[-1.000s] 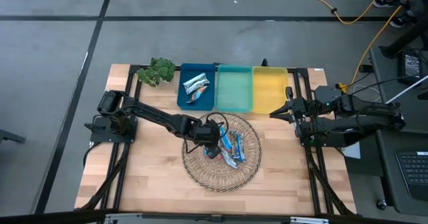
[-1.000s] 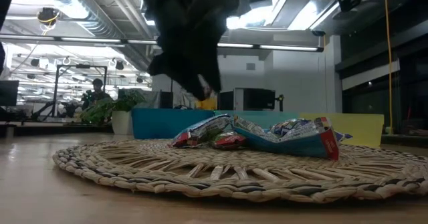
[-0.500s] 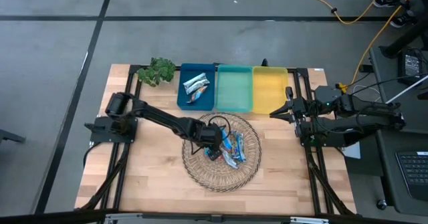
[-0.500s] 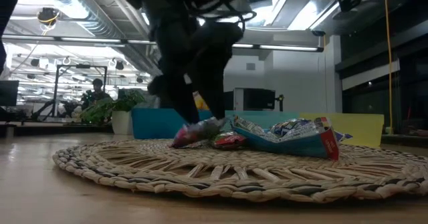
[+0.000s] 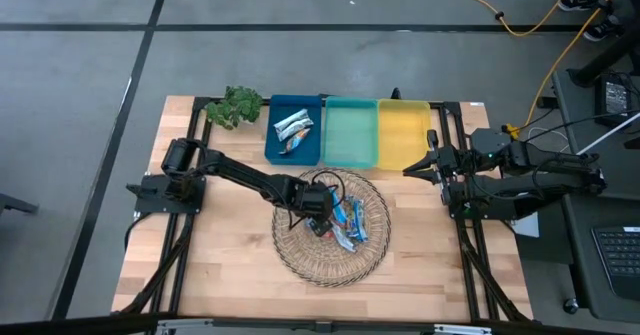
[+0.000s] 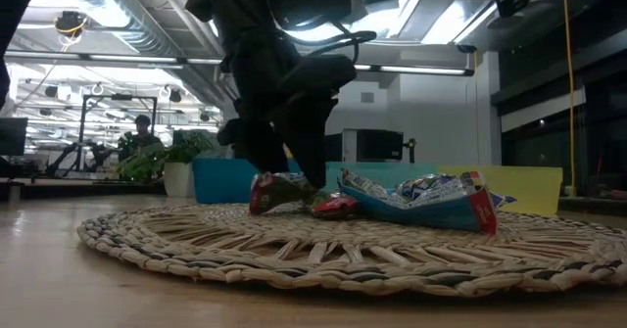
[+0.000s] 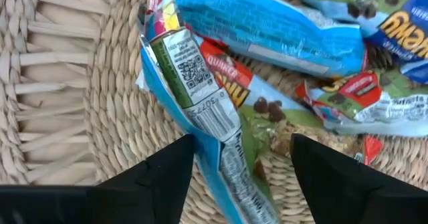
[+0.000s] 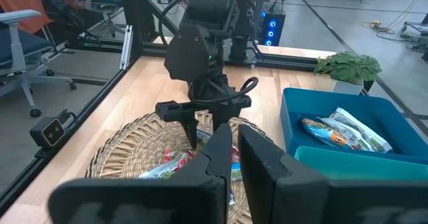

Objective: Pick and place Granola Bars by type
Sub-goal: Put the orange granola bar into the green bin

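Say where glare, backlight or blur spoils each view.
Low view: bright ceiling lights behind turn the left arm into a silhouette. Left wrist view: its own fingers are blurred, the granola bar between them sharp. High view: evenly lit.

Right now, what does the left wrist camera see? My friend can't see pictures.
The left gripper has its jaws open on either side of one granola bar with a blue, green and silver wrapper. More wrapped bars lie heaped just past it, all on a woven straw mat.

table (image 5: 220,265): wood | on it: woven mat (image 5: 300,255), three bins (image 5: 348,135), potted plant (image 5: 240,105)
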`<state>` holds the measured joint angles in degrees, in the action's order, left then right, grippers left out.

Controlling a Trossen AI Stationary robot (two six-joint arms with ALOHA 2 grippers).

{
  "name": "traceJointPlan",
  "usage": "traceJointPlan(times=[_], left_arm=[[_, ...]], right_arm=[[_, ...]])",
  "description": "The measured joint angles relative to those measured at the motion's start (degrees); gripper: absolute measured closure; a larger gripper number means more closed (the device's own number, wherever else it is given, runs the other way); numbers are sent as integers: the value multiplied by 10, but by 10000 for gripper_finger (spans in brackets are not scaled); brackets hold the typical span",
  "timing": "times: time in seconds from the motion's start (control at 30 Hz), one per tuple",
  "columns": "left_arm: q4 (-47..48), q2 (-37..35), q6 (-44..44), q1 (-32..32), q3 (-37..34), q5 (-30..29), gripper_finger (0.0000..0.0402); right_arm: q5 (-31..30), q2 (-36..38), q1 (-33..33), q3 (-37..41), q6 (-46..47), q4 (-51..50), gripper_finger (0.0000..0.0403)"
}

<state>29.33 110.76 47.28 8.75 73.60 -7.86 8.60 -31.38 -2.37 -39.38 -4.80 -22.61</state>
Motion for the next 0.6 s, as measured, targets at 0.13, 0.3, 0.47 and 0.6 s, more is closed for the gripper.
traceJointPlan(times=[0.13,0.3,0.47,0.6], left_arm=[[15,0,14,0,0,0,194],[22,0,17,0,0,0,241],[22,0,17,0,0,0,286],[22,0,25,0,0,2,315]], right_arm=[[0,0,0,0,0,0,370],[0,0,0,0,0,0,370],[0,0,0,0,0,0,370],[0,0,0,0,0,0,370]])
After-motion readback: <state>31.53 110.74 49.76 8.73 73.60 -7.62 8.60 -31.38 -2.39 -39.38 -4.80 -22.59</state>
